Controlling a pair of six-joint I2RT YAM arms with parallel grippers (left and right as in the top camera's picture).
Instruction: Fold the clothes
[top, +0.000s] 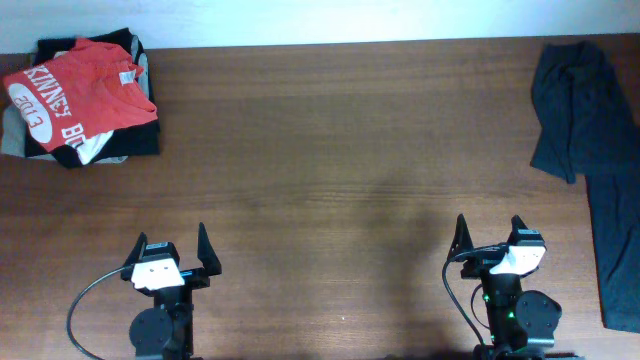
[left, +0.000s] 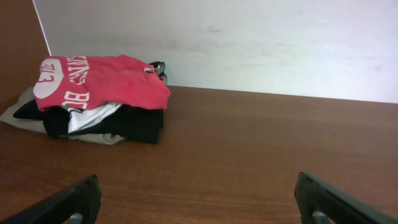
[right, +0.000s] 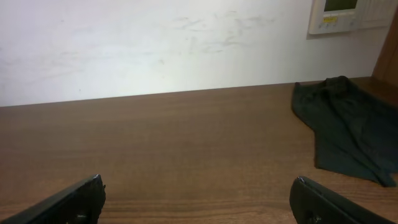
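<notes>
1. At the far right edge of the table lies the black T-shirt, crumpled and unfolded. One bunched part sits near the back corner, and a long strip of it runs forward along the edge.
2. From the right wrist camera the black T-shirt is a rumpled dark heap on the wood, up against the wall and off to the right of the fingers.
3. The right gripper sits at the near edge of the table with its fingers spread wide and nothing between them. It is well apart from the shirt. Its own camera shows the right gripper over bare wood.
4. The left gripper is likewise spread wide and empty at the near edge, on the left side. Its wrist view shows only tabletop between the fingers of the left gripper.
5. In the back left corner stands a pile of folded clothes topped by a red T-shirt with white lettering. Black, white and grey layers show under the red T-shirt.
6. A white panel hangs on the wall above the right corner.
</notes>
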